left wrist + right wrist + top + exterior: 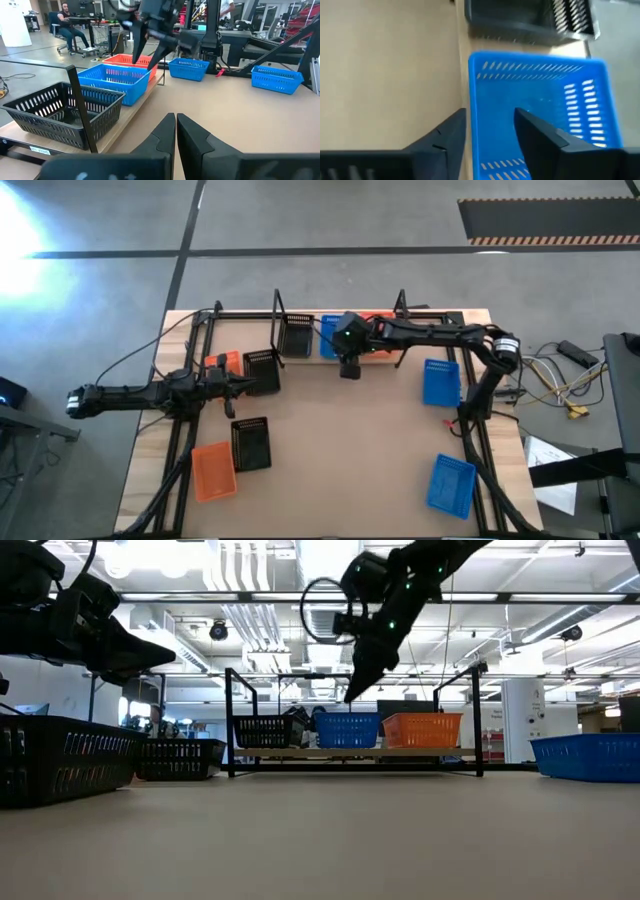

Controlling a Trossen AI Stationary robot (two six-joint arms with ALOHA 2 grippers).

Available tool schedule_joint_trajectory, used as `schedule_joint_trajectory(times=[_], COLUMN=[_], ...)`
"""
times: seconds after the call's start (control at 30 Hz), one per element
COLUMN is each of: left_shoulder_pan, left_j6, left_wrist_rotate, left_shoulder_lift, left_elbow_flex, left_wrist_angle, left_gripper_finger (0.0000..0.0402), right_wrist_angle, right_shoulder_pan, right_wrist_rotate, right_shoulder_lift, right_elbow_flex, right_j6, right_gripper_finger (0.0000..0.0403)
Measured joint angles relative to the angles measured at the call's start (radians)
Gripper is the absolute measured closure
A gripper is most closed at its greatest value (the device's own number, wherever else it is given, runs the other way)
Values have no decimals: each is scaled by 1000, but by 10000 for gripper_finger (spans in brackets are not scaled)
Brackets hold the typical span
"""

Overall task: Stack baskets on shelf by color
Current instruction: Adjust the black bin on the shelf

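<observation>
On the shelf (pixel 350 752), at the table's far edge, a black basket (pixel 296 335), a blue basket (pixel 540 85) and an orange basket (pixel 422 728) stand side by side. My right gripper (pixel 490 112) hangs open above the blue basket's near wall, pointing down. In the low view the right gripper (pixel 352 695) is clear above the basket. My left gripper (pixel 176 120) is shut and empty, and hovers over the table's left part. It is beside a black basket (pixel 262 370) and an orange basket (pixel 222 364).
Loose on the table are a black basket (pixel 251 443) and an orange basket (pixel 213 470) near left, a blue basket (pixel 440 382) at the right and a blue basket (pixel 451 485) near right. Black wire uprights (pixel 280 308) flank the shelf. People sit in the room beyond.
</observation>
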Motion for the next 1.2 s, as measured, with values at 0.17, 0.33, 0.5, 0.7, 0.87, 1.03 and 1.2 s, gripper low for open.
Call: schedule_joint_trajectory(times=[0.17,0.33,0.5,0.7,0.87,1.03,1.2], left_shoulder_pan=[0,0,0,0,0,0,0], left_j6=[0,0,0,0,0,0,0], left_wrist_rotate=[0,0,0,0,0,0,0], left_shoulder_lift=[0,0,0,1,0,0,0], left_elbow_flex=[0,0,0,0,0,0,0], left_wrist_angle=[0,0,0,0,0,0,0], left_gripper_finger=[402,402,402,402,402,402,402], right_wrist_angle=[94,260,388,375,300,168,42], right_shoulder_pan=[56,94,97,91,91,89,86], right_wrist_rotate=[-11,-77,-80,-80,-44,26,27], right_shoulder_lift=[-17,45,111,209,292,361,419], right_elbow_flex=[1,1,2,86,208,322,420], right_j6=[4,-13,-13,-13,-3,-3,-5], right_gripper_finger=[211,209,209,209,209,219,264])
